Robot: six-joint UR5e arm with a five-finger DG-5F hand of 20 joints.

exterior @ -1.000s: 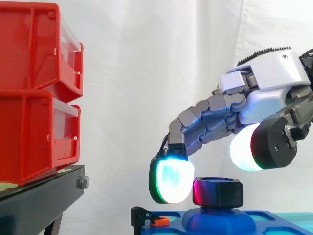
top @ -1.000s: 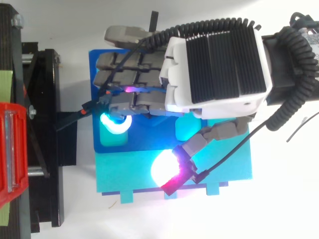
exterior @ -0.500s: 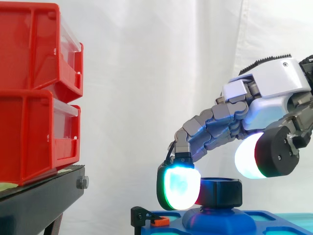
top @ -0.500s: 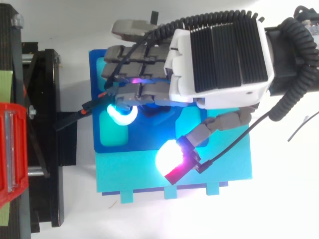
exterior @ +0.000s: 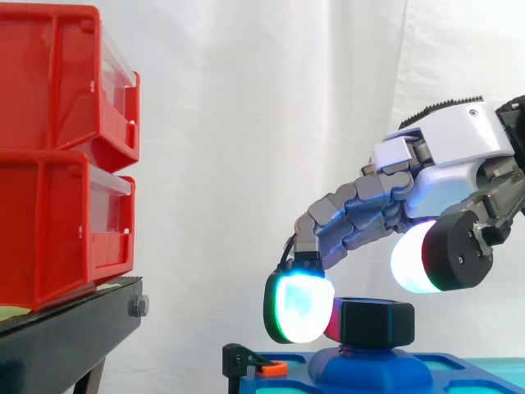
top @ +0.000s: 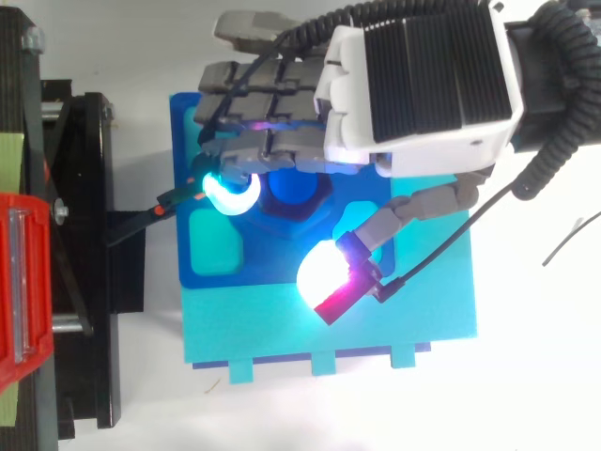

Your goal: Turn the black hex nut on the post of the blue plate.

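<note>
Hand (exterior: 459,156) spread, glowing rounded pad (exterior: 299,308) beside chunky black hex nut (exterior: 376,322).

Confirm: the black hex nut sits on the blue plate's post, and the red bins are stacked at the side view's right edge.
No: the side view shows the red bins stacked at its left edge. The black hex nut sits on the post of the blue plate.

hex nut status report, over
Hand open, arched over black hex nut, no grip. Nut on post of blue plate, one fingertip pad at its side, thumb pad clear above. Nothing in the way.
</note>
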